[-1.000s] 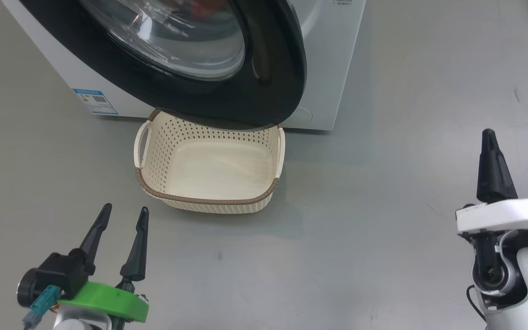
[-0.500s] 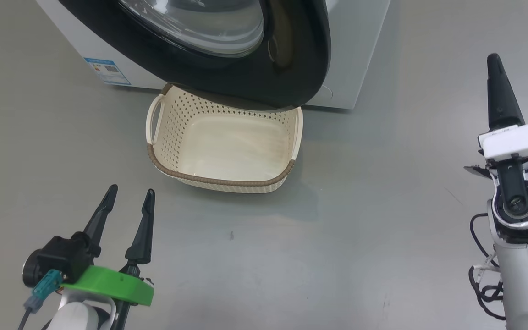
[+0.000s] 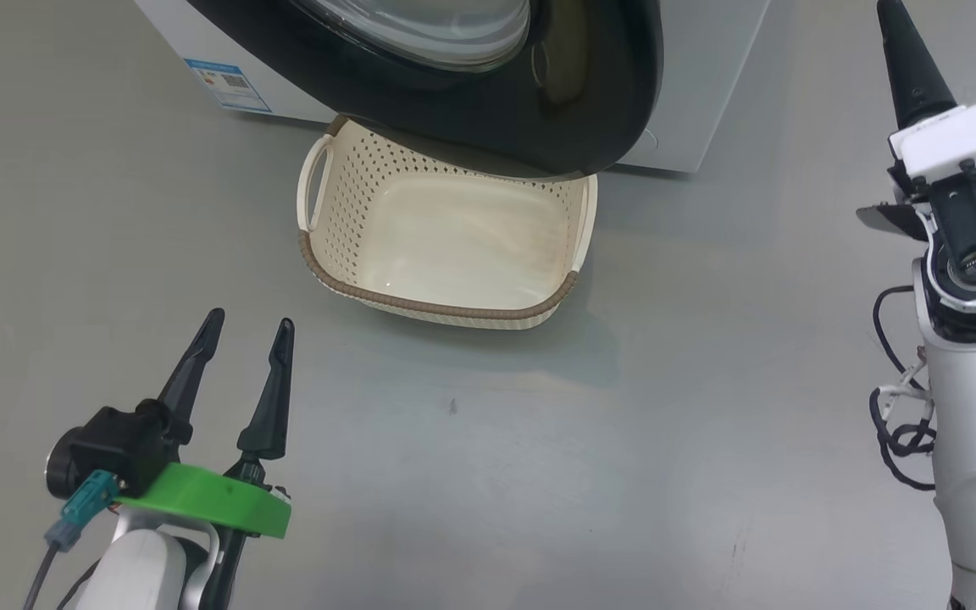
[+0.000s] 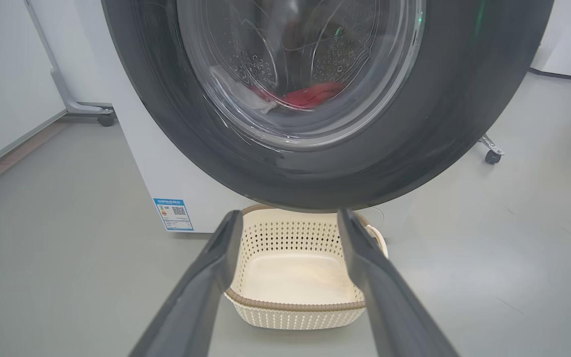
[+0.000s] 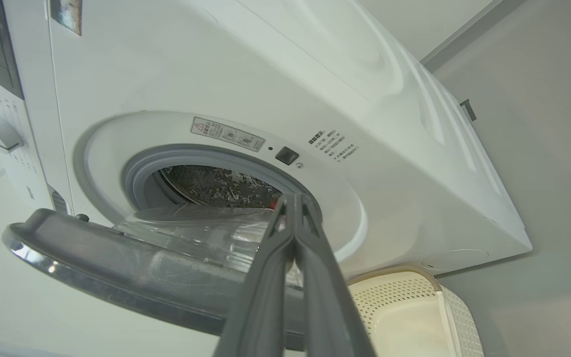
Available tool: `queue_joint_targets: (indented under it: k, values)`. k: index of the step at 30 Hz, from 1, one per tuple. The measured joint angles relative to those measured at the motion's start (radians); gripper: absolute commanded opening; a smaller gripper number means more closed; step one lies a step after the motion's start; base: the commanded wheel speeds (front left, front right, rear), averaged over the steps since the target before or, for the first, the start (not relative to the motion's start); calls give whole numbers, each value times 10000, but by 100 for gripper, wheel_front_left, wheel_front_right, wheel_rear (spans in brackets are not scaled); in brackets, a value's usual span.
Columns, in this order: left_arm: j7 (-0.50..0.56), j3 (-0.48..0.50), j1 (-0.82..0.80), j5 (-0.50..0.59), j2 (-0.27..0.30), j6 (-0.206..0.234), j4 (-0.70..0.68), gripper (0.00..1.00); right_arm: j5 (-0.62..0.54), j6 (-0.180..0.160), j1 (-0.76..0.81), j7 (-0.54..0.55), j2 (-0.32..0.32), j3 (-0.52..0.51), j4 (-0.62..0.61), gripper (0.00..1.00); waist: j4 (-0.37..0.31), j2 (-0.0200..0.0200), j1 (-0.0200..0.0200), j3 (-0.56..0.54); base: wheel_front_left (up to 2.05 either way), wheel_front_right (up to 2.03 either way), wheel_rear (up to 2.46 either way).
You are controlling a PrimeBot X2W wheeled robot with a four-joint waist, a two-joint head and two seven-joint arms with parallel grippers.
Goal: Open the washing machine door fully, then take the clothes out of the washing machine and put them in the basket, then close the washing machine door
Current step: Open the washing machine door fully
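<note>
- Black and slim, the left hand [image 3: 251, 318] hangs over the grey floor [image 3: 539, 440], near and to the left of the basket [image 3: 437, 307]. Its two fingers stand wide apart with nothing between them, and they point toward the basket.
- A small blue label [image 3: 228, 83] sits low on the machine's front, beyond the basket's left handle.
- The cream basket with its brown rim stands on the floor, open side up and with nothing in it. Its far edge is tucked under the door.
- The door [image 3: 488, 110], with its glossy black rim and clear glass bowl, is swung partly out from the machine. Its lower rim hangs right above the basket's far side. In the right wrist view a gap shows between the door and the grey seal, and through it the steel drum.
- The white machine [image 3: 700, 85] stands just behind the basket, and its lower right corner lies past the basket's right handle.
- The clothes [image 4: 310, 95] show as a red heap with a bit of white. They are seen through the door glass in the left wrist view, inside the drum, above and behind the basket.
- The right hand [image 3: 895, 17] is well to the right of the basket and beyond it. Its fingers are pressed together on nothing. In its own wrist view the tips point at the edge of the drum mouth, above the door glass.
</note>
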Motion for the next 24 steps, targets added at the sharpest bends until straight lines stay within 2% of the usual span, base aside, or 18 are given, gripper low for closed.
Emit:
queue_joint_targets:
  k: [14, 24]
  values:
    - [0, -121, -279, -259, -6, 0, 86, 100, 1187, -173, -1838, 943, 326, -556, 1423, 0, 466, 0, 0, 371, 0, 0, 0]
    - [0, -119, -298, -261, -15, 0, 174, 100, 2019, -176, -2325, 1626, 570, -612, 2339, 0, 575, 0, 0, 413, 0, 0, 0]
